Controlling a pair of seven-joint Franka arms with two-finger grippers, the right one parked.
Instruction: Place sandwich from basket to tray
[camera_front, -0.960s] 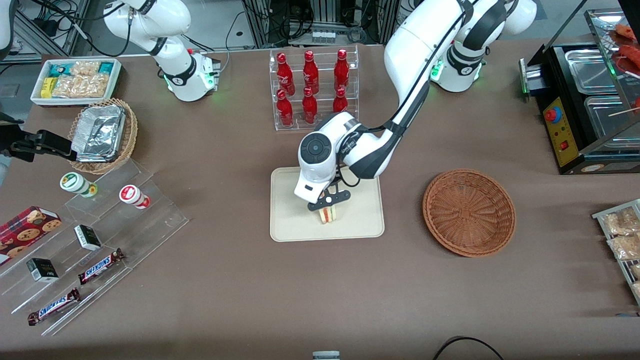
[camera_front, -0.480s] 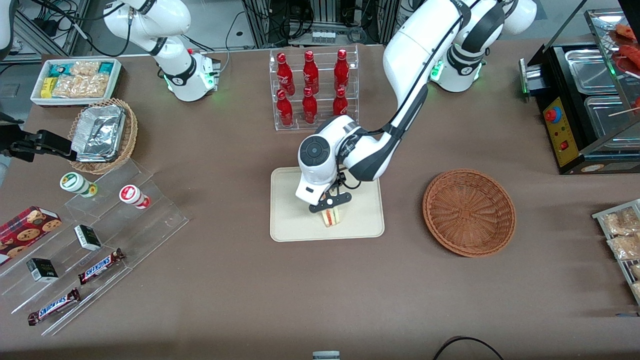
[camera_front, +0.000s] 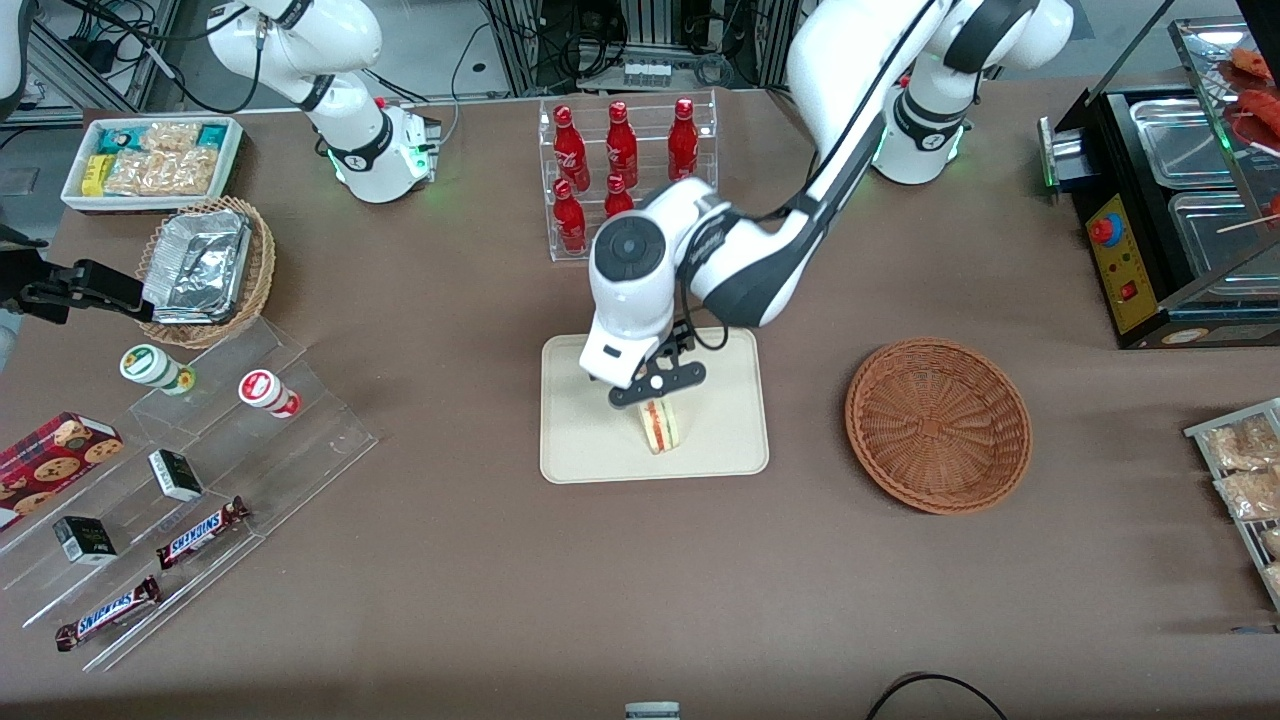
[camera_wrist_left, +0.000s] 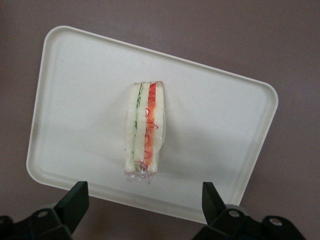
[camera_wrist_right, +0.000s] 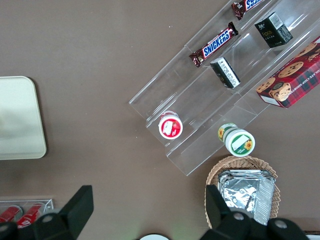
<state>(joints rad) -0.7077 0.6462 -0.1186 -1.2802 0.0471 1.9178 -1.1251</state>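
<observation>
The sandwich (camera_front: 660, 426), a pale bread wedge with red and green filling, stands on its edge on the cream tray (camera_front: 590, 440). In the left wrist view the sandwich (camera_wrist_left: 145, 131) sits near the middle of the tray (camera_wrist_left: 75, 100), free of the fingers. My left gripper (camera_front: 655, 388) hangs open and empty just above the sandwich. Its black fingertips (camera_wrist_left: 75, 200) stand wide apart. The reddish-brown basket (camera_front: 938, 424) lies empty beside the tray, toward the working arm's end of the table.
A clear rack of red bottles (camera_front: 620, 170) stands farther from the front camera than the tray. Clear stepped shelves with snacks (camera_front: 200, 480), a tan wicker basket with foil (camera_front: 205, 268) and a white snack bin (camera_front: 150, 160) lie toward the parked arm's end. A black food warmer (camera_front: 1170, 200) stands at the working arm's end.
My left gripper has let go of the sandwich and risen above it. The sandwich stays standing on the tray.
</observation>
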